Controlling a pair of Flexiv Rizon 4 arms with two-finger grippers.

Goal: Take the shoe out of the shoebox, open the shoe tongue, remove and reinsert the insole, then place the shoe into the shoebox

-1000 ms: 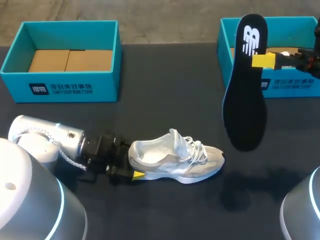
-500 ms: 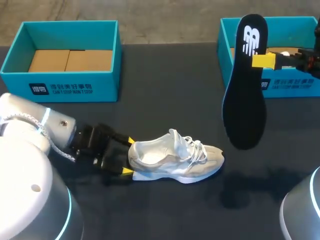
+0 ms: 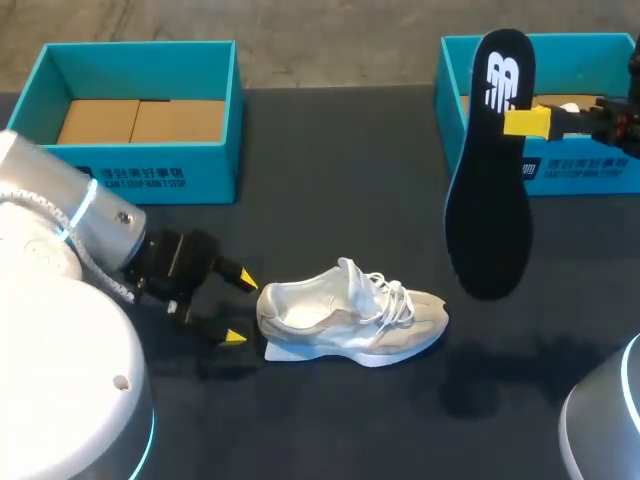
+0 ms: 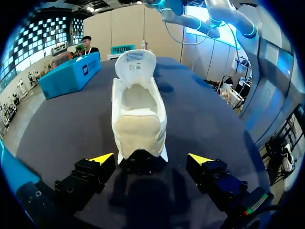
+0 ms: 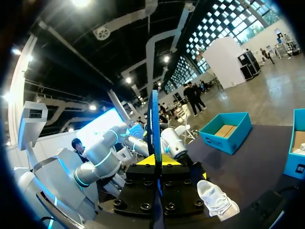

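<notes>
- One white shoe (image 3: 350,320), laces loose, lies on its sole on the dark counter (image 3: 330,180), heel toward my left, toe toward my right.
- Black insole (image 3: 490,180) with a white logo hangs upright, pinched between the right fingers (image 3: 527,121).
- Left fingers (image 3: 243,279) stand spread just behind the heel.

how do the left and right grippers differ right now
The left gripper is open and empty; the right gripper is shut on the black insole. The left sits low behind the shoe heel; the right is raised above the table. Both have yellow tips.
</notes>
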